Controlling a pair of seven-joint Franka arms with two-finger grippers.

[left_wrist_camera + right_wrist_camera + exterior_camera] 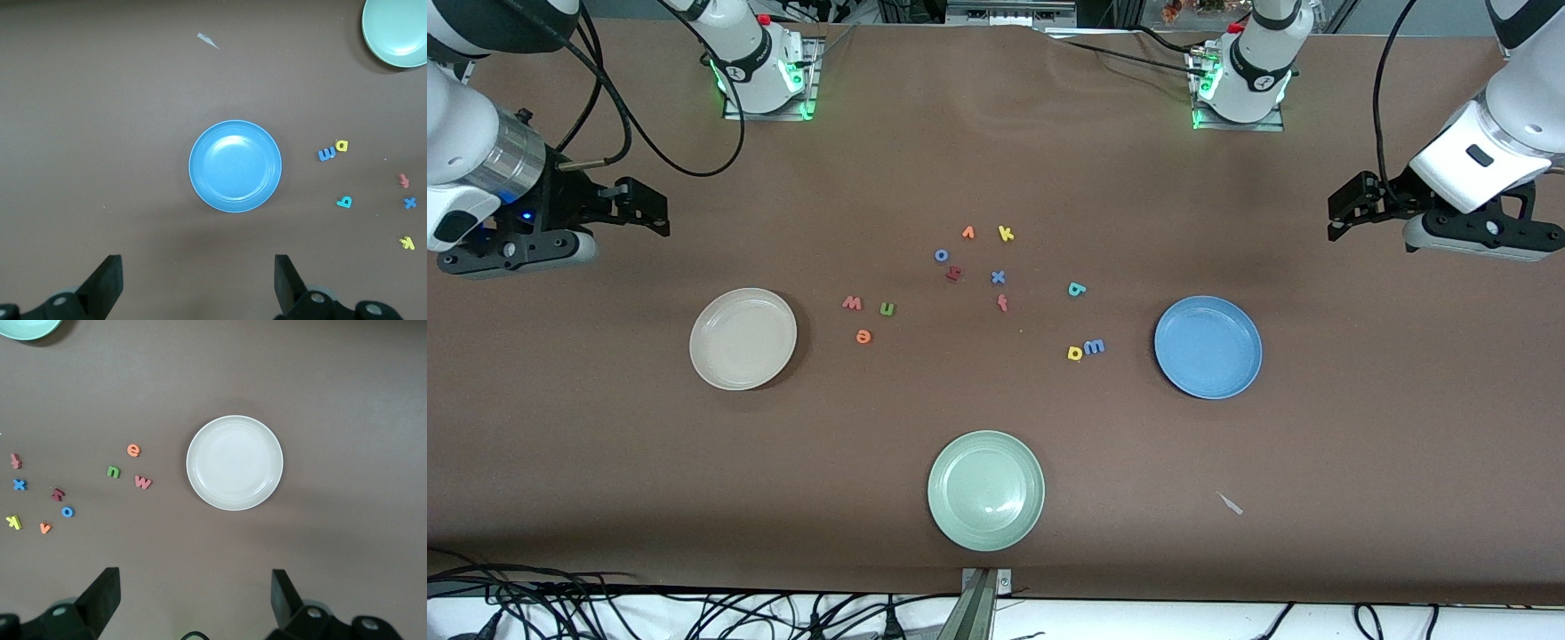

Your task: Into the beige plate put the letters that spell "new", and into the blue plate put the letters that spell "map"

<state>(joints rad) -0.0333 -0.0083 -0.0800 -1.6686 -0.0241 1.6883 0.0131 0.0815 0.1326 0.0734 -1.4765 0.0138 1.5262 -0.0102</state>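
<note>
Three camera views of one bench: a high front view and two wrist views

The front camera looks down facing both arm bases; each wrist camera looks straight down from well above, sharing the blue plate (235, 166) or beige plate (234, 462) with it

Pale green plate (985, 491) nearest the camera; spare letters (978, 258).

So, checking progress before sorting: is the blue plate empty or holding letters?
Empty. The blue plate shows only bare surface; the blue m lies beside it on the table.
</note>
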